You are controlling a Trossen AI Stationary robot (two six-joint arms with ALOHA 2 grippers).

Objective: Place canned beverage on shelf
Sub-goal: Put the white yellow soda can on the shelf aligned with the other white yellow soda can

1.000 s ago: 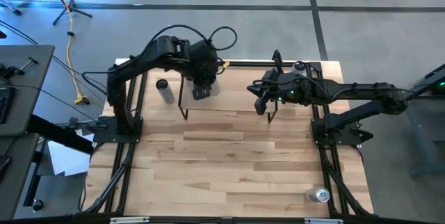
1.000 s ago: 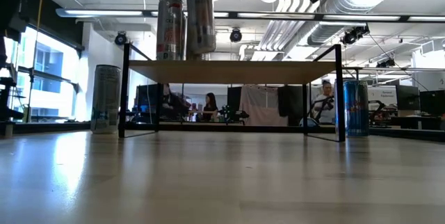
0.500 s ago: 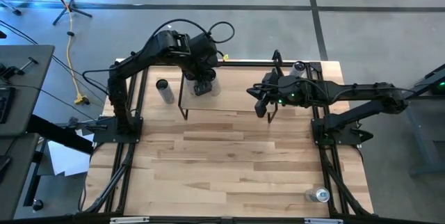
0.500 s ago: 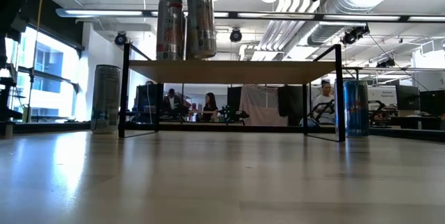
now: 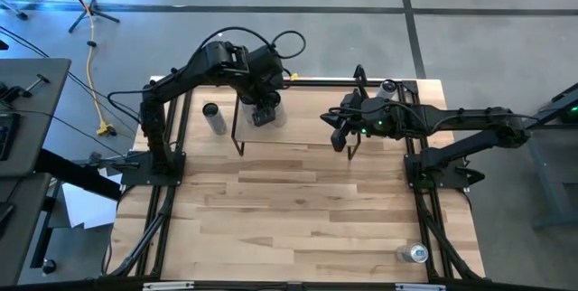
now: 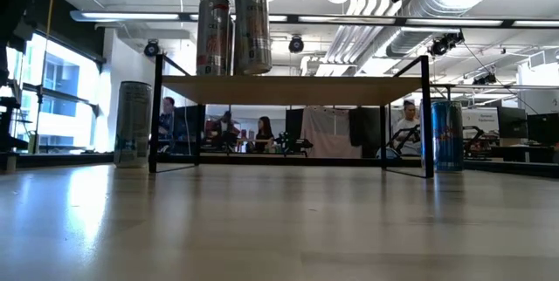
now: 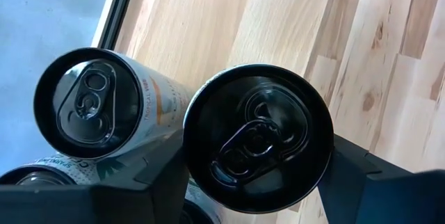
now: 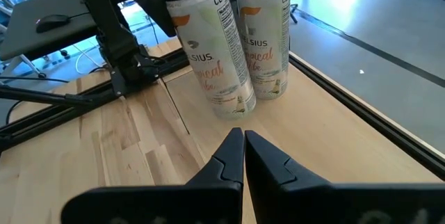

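Observation:
The shelf (image 5: pixel 307 126), a light wood top on thin black legs, stands at the table's far middle. On its left end a white beverage can (image 6: pixel 214 35) stands upright on its base. Right beside it is a second white can (image 8: pixel 208 43), tilted, with my left gripper (image 5: pixel 262 113) opening around it from above. My right gripper (image 8: pixel 243 144) hangs shut with nothing in it over the shelf's right end (image 5: pixel 340 139). My left gripper is around the tilted can at its upper wall, just under the top rim (image 7: pixel 188 175), one finger (image 7: pixel 160 193) on each side. The fingers come from above, slanting down. The can leans slightly, its base right at the shelf top (image 6: pixel 253 73); whether it rests there, I cannot tell.
A grey can (image 5: pixel 213 117) stands on the table left of the shelf. A blue can (image 6: pixel 447 135) stands past the shelf's right end. Another can (image 5: pixel 417 253) stands at the near right corner. Black rail frames (image 5: pixel 167 192) run along both table sides.
My left gripper has carried the tilted can a little toward the table's far edge and down, bringing its base from clear above the shelf top to the level of it, beside the standing can. It has kept still over the last half second.

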